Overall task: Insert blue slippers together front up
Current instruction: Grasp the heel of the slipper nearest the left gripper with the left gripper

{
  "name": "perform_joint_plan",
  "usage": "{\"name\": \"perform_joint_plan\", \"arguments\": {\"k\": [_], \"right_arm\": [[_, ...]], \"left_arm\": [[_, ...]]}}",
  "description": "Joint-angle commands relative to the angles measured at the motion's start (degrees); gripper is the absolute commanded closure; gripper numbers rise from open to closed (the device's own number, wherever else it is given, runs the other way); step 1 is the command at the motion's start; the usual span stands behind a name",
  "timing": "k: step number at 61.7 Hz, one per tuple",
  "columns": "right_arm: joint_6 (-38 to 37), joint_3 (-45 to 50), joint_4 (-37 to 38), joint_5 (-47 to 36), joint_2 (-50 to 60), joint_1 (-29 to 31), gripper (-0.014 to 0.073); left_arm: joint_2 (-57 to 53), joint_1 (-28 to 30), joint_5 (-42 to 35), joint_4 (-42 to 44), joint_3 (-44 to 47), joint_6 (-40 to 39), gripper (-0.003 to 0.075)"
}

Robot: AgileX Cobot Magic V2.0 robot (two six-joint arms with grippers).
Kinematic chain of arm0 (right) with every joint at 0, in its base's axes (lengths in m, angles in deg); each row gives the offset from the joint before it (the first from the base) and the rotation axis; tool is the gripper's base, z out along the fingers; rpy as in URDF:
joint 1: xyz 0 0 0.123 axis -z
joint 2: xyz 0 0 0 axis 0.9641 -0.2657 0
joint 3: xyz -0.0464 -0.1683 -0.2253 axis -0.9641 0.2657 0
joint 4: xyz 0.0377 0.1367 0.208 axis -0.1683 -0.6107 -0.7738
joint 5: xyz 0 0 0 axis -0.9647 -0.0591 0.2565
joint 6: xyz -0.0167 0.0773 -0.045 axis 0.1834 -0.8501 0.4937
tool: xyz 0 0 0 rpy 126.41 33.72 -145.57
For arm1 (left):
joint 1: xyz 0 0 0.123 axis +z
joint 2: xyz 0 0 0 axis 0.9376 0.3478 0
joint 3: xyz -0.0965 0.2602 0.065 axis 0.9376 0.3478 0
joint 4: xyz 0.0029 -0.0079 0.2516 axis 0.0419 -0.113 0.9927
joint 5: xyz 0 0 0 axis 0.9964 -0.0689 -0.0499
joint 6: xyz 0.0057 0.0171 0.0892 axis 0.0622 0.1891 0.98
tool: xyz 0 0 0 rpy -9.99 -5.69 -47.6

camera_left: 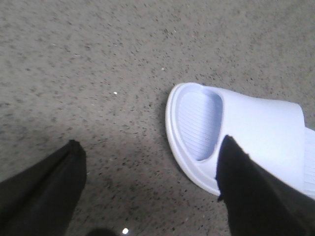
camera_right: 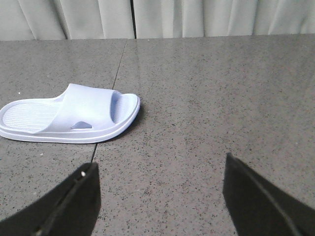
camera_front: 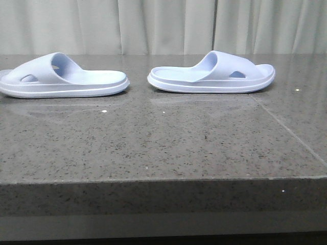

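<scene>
Two pale lavender-blue slippers lie flat on the table, soles down, end to end. The left slipper [camera_front: 61,76] is at the far left; the right slipper [camera_front: 212,74] is at the far centre-right. Neither gripper shows in the front view. My left gripper [camera_left: 150,162] is open and empty above the table, one finger overlapping the toe end of the left slipper [camera_left: 197,123] in its view. My right gripper [camera_right: 160,187] is open and empty, with the right slipper [camera_right: 69,118] well ahead of it and apart.
The table [camera_front: 163,148] is dark speckled stone with a seam [camera_front: 286,127] running towards the front right and a front edge [camera_front: 163,178] near the camera. A pale curtain [camera_front: 163,25] hangs behind it.
</scene>
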Motion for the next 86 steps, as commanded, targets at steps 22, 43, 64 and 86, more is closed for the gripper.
{"name": "perform_joint_plan", "arguments": {"k": [22, 43, 64, 86], "right_arm": [[0.3, -2.3, -0.1, -3.9, -0.6, 0.1, 0.005], [0.3, -2.3, -0.1, -3.9, -0.6, 0.1, 0.005], [0.3, -2.3, -0.1, -3.8, -0.6, 0.1, 0.005], [0.3, -2.3, -0.1, -3.8, -0.6, 0.1, 0.005]], "left_arm": [[19.4, 2.7, 15.2, -11.7, -18.6, 9.2, 0.0314], [22.5, 2.7, 16.7, -12.7, -19.6, 10.3, 0.0315], [25.9, 2.6, 22.1, -13.8, -19.6, 12.4, 0.0317], [27.0, -0.1, 21.6, -11.5, -19.6, 12.4, 0.0458]]}}
